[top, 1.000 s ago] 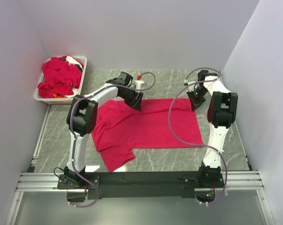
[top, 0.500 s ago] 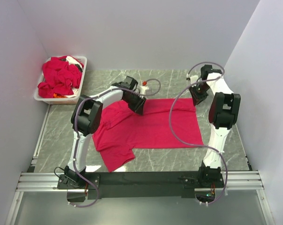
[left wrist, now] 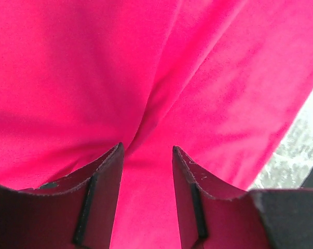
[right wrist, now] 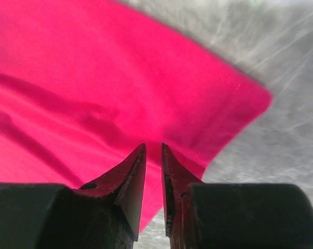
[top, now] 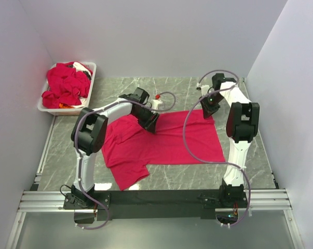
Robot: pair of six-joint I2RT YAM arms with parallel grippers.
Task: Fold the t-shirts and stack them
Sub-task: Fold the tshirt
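Jaws parted, left end effector (left wrist: 147, 148) sits over the middle and right end effector (right wrist: 153, 146) near the far edge of a t-shirt (top: 166, 142) spread centrally on the tabletop (top: 109, 88); a shallow pinch could slip, bunching the fabric

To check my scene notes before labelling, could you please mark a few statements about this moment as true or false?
1. One t-shirt lies spread on the table. True.
2. The white bin is empty. False: it holds crumpled red shirts.
3. The right gripper is near a corner of the spread shirt. True.
4. The left gripper hangs over the bin. False: it is over the spread shirt.
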